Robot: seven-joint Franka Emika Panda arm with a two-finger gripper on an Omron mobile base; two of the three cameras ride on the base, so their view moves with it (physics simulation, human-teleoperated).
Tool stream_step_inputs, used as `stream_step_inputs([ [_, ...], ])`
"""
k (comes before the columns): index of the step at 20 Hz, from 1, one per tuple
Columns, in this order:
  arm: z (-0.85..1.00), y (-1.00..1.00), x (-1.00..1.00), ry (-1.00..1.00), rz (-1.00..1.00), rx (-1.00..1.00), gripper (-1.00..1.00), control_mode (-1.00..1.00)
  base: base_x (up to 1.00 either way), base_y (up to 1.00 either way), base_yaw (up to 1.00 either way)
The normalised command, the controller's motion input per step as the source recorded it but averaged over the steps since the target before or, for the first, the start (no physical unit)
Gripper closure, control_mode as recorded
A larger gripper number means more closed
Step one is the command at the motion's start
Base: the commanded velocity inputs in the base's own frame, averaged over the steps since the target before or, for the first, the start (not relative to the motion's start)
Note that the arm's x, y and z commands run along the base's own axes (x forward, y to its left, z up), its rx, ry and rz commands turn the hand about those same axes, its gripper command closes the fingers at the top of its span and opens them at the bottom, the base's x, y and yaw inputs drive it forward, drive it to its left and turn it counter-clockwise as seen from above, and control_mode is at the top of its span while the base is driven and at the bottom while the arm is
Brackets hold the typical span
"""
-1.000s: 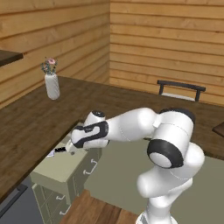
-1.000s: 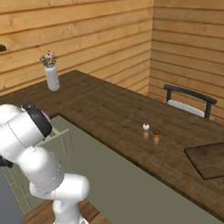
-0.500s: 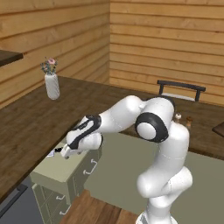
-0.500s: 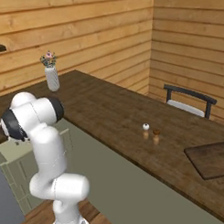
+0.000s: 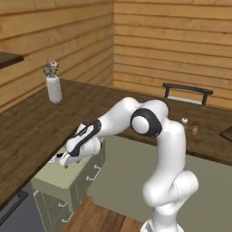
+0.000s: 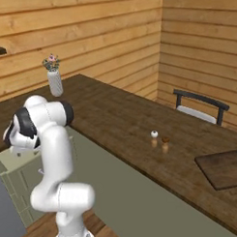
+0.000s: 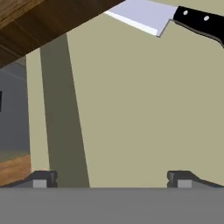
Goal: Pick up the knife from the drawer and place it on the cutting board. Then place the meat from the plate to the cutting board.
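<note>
The drawer stands pulled out under the dark wooden counter. My gripper hangs low over it, open and empty. In the hand view the knife lies on the drawer's pale floor, silver blade to the left and black handle to the right. It lies well beyond my gripper, whose fingertips stand wide apart and touch nothing. The dark brown cutting board lies far to the right on the counter, its corner also at the frame's edge. The plate and the meat are out of view.
A white vase of flowers stands on the counter's far left. Two small shakers sit mid-counter, and a dark chair stands behind it. Smaller drawers with handles lie below the open one. The counter's edge overhangs the drawer.
The arm has stretched out and down to the left, carrying the hand lower over the open drawer. The jaws stay wide open.
</note>
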Motion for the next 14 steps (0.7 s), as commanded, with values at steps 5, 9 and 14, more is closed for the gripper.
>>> stream_step_inputs([
  [5,-0.35,0.00,0.00,0.04,0.00,-0.05,-1.00,-1.00,0.00,0.00,0.00],
  [9,-0.19,-0.11,-0.31,0.02,0.00,-0.04,-1.00,-1.00,0.00,0.00,0.00],
  [14,-0.03,-0.66,-0.91,0.01,-0.06,-0.02,-1.00,-1.00,0.00,0.00,0.00],
])
